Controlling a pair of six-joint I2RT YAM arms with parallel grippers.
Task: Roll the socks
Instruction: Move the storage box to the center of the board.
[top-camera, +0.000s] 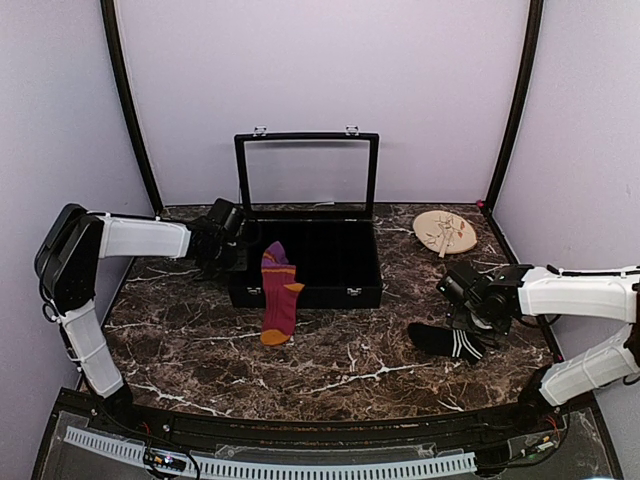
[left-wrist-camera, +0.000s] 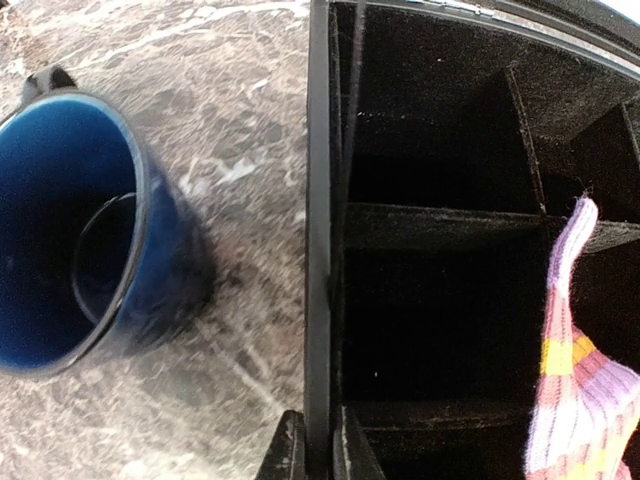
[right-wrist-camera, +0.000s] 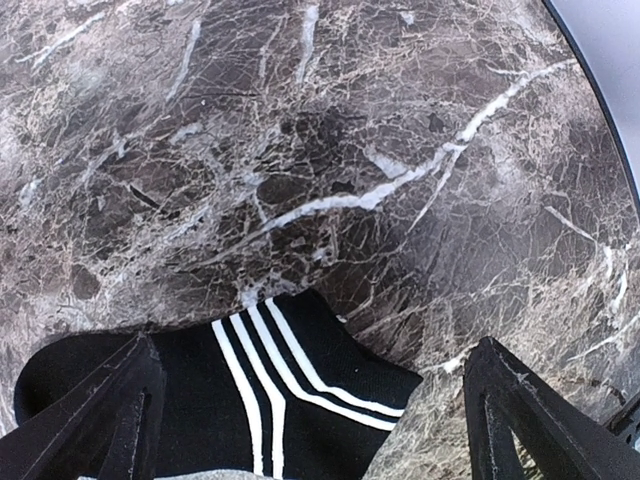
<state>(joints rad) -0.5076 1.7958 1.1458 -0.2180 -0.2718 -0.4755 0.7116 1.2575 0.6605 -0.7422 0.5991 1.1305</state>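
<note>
On a marble table (top-camera: 340, 365) between lilac walls (top-camera: 300, 70), the maroon sock (top-camera: 279, 300) drapes over the front wall of the black box (top-camera: 330, 297), the left gripper (left-wrist-camera: 318, 452) pinches its left wall beside a blue cup (left-wrist-camera: 70, 240), and the right gripper (right-wrist-camera: 315, 410) gapes empty above the black sock (right-wrist-camera: 300, 390)

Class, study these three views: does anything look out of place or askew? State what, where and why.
The maroon sock is draped over the front wall of the black box, cuff inside, orange toe on the table: half in, half out, not laid flat. The black sock lies wholly on the table.
</note>
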